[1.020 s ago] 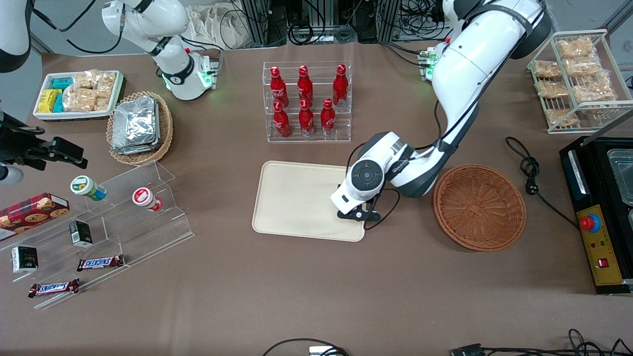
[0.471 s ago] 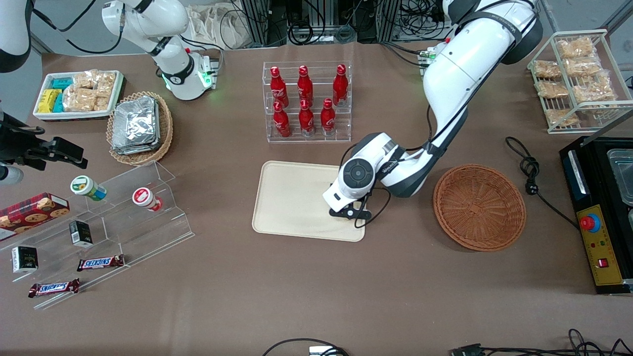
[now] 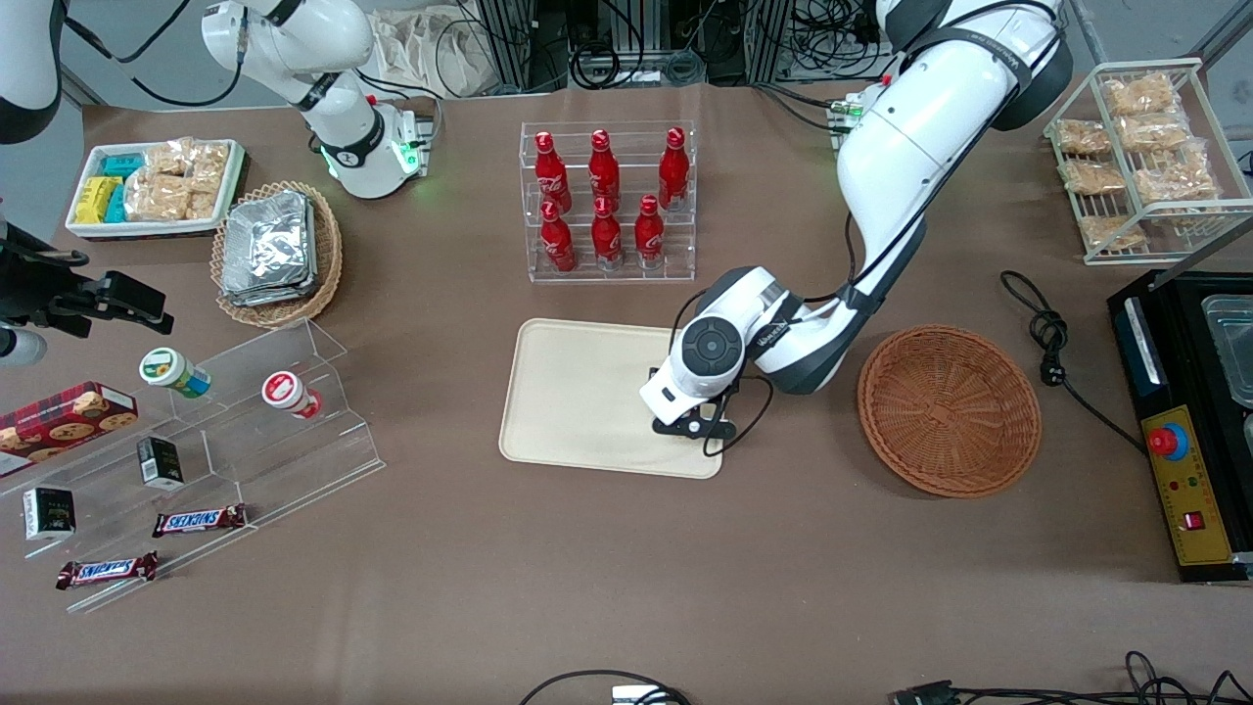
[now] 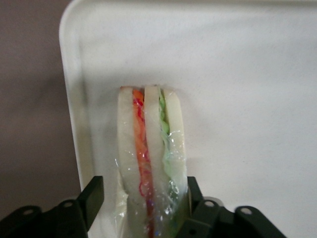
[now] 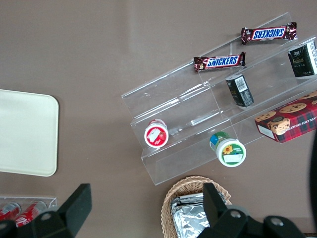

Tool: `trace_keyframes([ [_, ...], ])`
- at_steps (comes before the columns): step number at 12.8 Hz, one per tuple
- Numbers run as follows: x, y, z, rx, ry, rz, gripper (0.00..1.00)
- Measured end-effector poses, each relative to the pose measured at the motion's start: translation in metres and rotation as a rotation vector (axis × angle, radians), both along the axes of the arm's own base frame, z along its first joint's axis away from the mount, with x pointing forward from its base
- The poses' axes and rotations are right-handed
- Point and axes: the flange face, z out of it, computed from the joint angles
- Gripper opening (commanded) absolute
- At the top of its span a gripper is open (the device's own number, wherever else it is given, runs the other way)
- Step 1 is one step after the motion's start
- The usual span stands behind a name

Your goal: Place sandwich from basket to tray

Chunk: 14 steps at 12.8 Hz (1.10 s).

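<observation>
Sandwich is down on the tray now, standing on edge near the rim at the working arm's end, clear wrap around it, orange-red and green filling facing the wrist camera. The gripper sits low over it with its fingers spread a bit wider than the wedge; one finger looks just off the bread, the other right against the wrap. Compared to a second ago the wrist has slid further in over the tray, and it is moving right now. The reddish-brown wicker basket sits beside the tray, nothing in it.
</observation>
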Motion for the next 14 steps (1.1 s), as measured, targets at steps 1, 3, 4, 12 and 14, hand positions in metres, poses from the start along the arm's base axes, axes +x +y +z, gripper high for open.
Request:
trace_keyframes([
  [1,0.006,0.003,0.019,0.014,-0.005,0.004,1.0],
  [3,0.019,0.018,0.077,0.058,-0.021,0.019,1.0],
  [4,0.023,0.03,0.11,0.082,-0.034,0.031,1.0],
  [12,0.036,0.182,0.301,0.161,-0.089,-0.057,1.0],
  [14,0.034,0.227,0.341,0.129,-0.073,-0.089,1.0],
])
